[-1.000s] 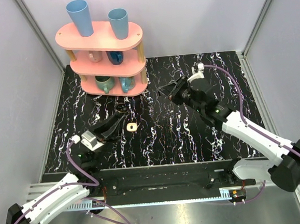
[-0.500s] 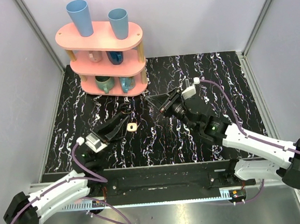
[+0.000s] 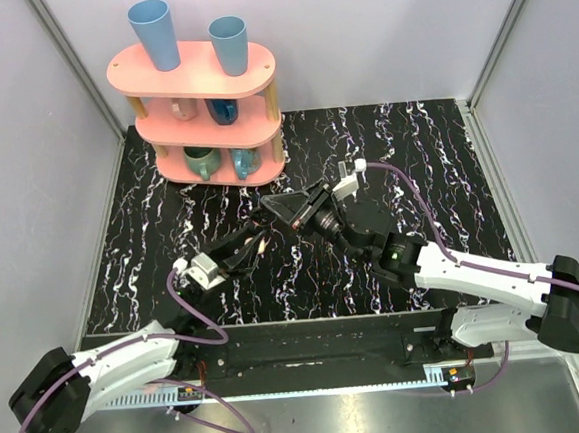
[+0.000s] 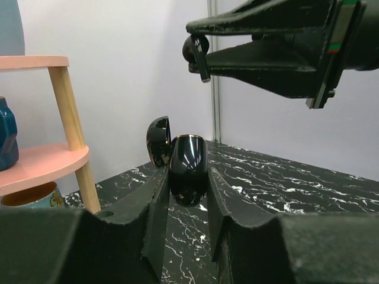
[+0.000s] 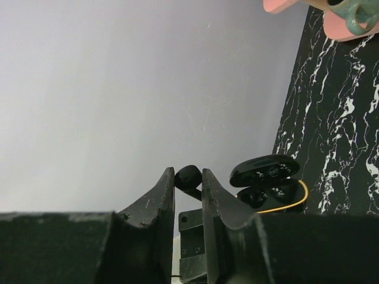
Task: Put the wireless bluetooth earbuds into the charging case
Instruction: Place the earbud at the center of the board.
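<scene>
Case (image 4: 188,165) is pinched in the left gripper (image 4: 188,183). Jaws are nearly shut on the lower shell, and it looks lifted off the table (image 3: 414,146). Lid (image 4: 158,142) is hinged open and stands at about 11 o'clock of the shell in the left wrist view.

In the top view it all sits just left of table centre. The right gripper (image 5: 188,182) is close by at about 1 o'clock of the case, not touching. Its jaws are narrow, with one earbud (image 4: 195,50) nipped at the very fingertips. The bud reads dark in both wrist views. It hangs above and slightly right of the open case, with a clear gap between them.

Can't see a second bud. Can't tell whether either well is already filled; the case interior is too small and dark from the right wrist.

Pink shelf (image 3: 206,113) with its mugs is far back at 11 o'clock, well apart and not a factor.

Risks, my read:
- Fingertip grip on a rounded bud is marginal, so any side contact with the case rim could pop it out onto the table.
- Bud orientation against the well is unverified; a mismatch means it jams or sits proud.
- Case is held on curved, glossy sides, so downward push from the right arm could pivot or slip it in the jaws.
- Open lid is close to the approach path; a clip there could swing it closed.
</scene>
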`<state>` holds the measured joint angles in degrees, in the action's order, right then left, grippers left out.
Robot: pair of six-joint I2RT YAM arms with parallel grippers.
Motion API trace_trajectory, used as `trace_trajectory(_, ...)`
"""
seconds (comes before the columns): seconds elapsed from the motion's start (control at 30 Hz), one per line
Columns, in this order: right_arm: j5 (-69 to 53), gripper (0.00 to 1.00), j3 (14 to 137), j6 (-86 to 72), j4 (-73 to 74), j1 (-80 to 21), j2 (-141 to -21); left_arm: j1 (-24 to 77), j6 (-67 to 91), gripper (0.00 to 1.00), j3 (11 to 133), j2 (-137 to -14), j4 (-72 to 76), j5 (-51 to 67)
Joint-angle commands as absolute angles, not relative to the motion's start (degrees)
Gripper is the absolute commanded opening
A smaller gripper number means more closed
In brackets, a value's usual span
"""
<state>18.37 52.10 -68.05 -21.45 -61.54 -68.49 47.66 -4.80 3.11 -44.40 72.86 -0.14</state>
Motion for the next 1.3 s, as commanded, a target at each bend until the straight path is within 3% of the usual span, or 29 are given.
trace_trajectory(0.0,23.11,0.09,53.18,-68.47,-23.12,-63.63,-67.68,47.37,-6.06,0.0,2.81,-45.09,88.86,1.23)
trace_trajectory(0.33,29.44,0.09,52.03,-68.83,-16.36,-64.07,-66.27,47.46,-6.33,0.0,2.11,-41.58,86.84,0.09)
trace_trajectory(0.43,32.94,0.12,53.78,-65.59,-9.78,-63.9,-65.83,47.46,-7.2,0.0,1.5,-39.99,86.4,-1.56)
trace_trajectory(0.53,37.88,0.13,54.41,-64.34,5.76,-61.97,-65.57,47.46,-7.65,0.0,1.23,-36.22,82.98,-1.76)
trace_trajectory(0.67,26.69,0.12,45.46,-66.26,15.27,-51.19,-64.42,47.55,-6.77,0.0,1.41,-29.37,75.33,-1.76)
trace_trajectory(0.8,23.12,0.13,40.78,-65.84,17.84,-50.1,-66.53,47.46,-8.0,0.0,0.88,-24.97,71.46,-2.99)
trace_trajectory(1.03,17.58,0.12,45.79,-62.23,23.55,-50.27,-81.72,47.46,-8.18,0.0,2.11,-27.15,71.27,-1.85)
trace_trajectory(1.27,17.23,0.27,46.93,-59.94,23.03,-50.27,-85.78,47.46,-7.56,0.0,1.58,-28.65,73.83,-1.93)
